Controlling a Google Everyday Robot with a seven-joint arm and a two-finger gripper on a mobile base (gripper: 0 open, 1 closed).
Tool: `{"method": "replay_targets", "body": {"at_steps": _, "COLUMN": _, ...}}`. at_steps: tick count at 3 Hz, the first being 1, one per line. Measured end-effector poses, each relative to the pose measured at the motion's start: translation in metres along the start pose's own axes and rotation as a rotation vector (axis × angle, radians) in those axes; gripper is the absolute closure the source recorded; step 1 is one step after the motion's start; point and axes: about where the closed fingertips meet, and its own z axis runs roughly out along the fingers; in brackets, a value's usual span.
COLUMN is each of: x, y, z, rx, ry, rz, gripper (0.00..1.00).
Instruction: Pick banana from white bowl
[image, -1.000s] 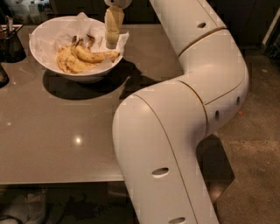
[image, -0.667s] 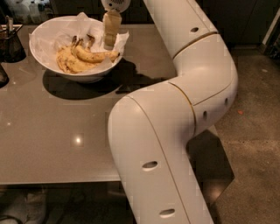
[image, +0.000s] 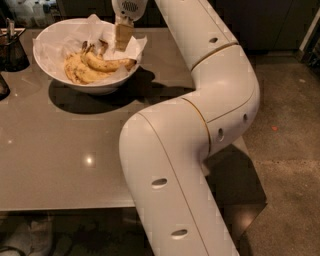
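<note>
Gripper (image: 123, 37) hangs over the right side of the white bowl (image: 47, 37), above the paper lining (image: 136, 47). You cannot tell whether it is parted or closed. Banana (image: 107, 64) lies inside the bowl, just below the gripper, beside the shorter bananas (image: 79, 74).

table (image: 75, 150): grey, glossy, spread below the gripper (image: 123, 44)
white bowl (image: 92, 87): stood on it, directly under the gripper
dark container (image: 13, 52): stood left of the bowl, well apart from the gripper
</note>
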Motion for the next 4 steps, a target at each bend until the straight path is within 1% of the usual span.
{"method": "replay_targets", "body": {"at_steps": 2, "x": 0.000, "y": 0.002, "z": 0.022, "rx": -0.035, "ry": 0.004, "rz": 0.016, "gripper": 0.48}}
{"method": "replay_targets", "body": {"at_steps": 4, "x": -0.004, "y": 0.005, "z": 0.047, "rx": -0.071, "ry": 0.040, "rz": 0.011, "gripper": 0.49}}
